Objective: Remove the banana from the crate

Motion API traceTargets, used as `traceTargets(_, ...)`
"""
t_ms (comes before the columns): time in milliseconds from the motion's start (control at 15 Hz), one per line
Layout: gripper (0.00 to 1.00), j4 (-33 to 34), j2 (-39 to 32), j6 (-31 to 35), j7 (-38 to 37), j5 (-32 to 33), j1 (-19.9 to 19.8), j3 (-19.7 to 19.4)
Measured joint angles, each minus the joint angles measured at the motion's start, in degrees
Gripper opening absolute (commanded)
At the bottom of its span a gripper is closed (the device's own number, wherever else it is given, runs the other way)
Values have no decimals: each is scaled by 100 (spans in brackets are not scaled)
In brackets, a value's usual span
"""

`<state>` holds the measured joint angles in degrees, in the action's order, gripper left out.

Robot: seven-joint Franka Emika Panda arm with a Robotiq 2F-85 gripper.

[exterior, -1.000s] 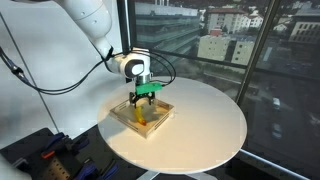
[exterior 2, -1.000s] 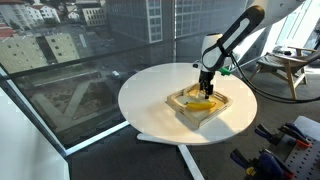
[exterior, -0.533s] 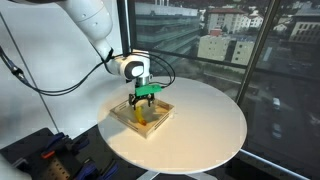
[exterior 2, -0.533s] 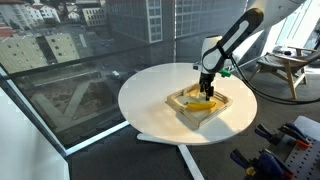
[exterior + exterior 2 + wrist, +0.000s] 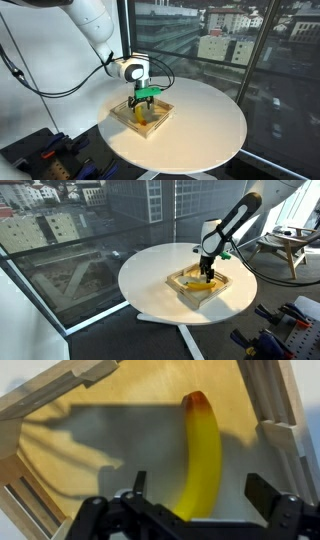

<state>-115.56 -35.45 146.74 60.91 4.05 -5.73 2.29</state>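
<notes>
The banana [image 5: 200,460] is small, curved and yellow, and lies on the flat base of the light-wood crate [image 5: 60,420]. In the wrist view it runs between my two open fingers, with a gap on each side. My gripper [image 5: 200,500] is open and just above the crate, over the banana's near end. In both exterior views the gripper [image 5: 142,104] [image 5: 207,268] points straight down into the crate [image 5: 160,122] [image 5: 185,288], with the banana [image 5: 141,119] [image 5: 203,283] just below it.
The crate sits on a round white table [image 5: 200,125] [image 5: 160,265] beside large windows. The crate's low walls [image 5: 270,400] stand just below the gripper. A bench with tools [image 5: 55,155] is below the table's edge.
</notes>
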Motion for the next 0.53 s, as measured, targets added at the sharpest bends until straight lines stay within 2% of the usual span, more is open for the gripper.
traceTargets(533, 100, 2, -72, 98, 0, 17, -19, 57)
